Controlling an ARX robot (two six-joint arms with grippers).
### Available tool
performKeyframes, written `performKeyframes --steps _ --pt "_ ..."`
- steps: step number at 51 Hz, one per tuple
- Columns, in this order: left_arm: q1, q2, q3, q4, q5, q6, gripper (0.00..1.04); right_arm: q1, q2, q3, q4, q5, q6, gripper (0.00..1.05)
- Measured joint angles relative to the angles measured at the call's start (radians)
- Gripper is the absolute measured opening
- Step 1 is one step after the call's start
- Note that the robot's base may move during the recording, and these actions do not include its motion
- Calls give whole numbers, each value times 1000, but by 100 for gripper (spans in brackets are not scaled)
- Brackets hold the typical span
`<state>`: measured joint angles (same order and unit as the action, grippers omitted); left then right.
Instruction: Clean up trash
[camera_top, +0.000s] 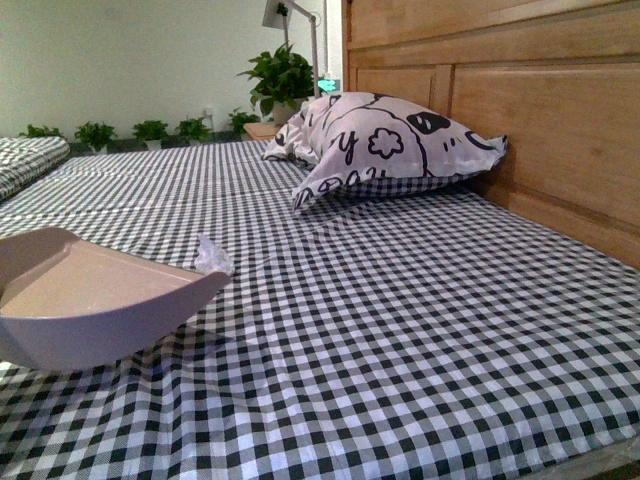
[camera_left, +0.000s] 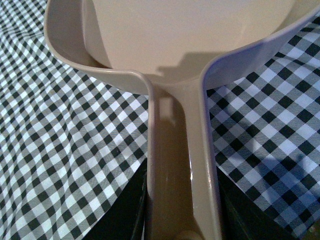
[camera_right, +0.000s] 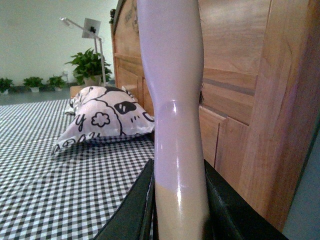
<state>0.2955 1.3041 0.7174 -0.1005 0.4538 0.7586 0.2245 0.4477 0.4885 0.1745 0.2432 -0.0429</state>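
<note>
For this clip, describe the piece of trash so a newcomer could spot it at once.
Start at the black-and-white checked bedsheet covering the bed. At its left is a pale pinkish-grey dustpan; just past the dustpan's far tip lies the trash. It is a small crumpled white wad, far smaller than the dustpan or the printed pillow.
</note>
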Motion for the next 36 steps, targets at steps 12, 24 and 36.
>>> performKeyframes --steps 12,24,36 --pt "0 90 53 -20 2 47 28 0 0 0 0 0 0 22" --pt "0 180 141 -57 -1 103 28 0 0 0 0 0 0 22" --pt "-9 230 175 -55 -9 135 28 0 0 0 0 0 0 22"
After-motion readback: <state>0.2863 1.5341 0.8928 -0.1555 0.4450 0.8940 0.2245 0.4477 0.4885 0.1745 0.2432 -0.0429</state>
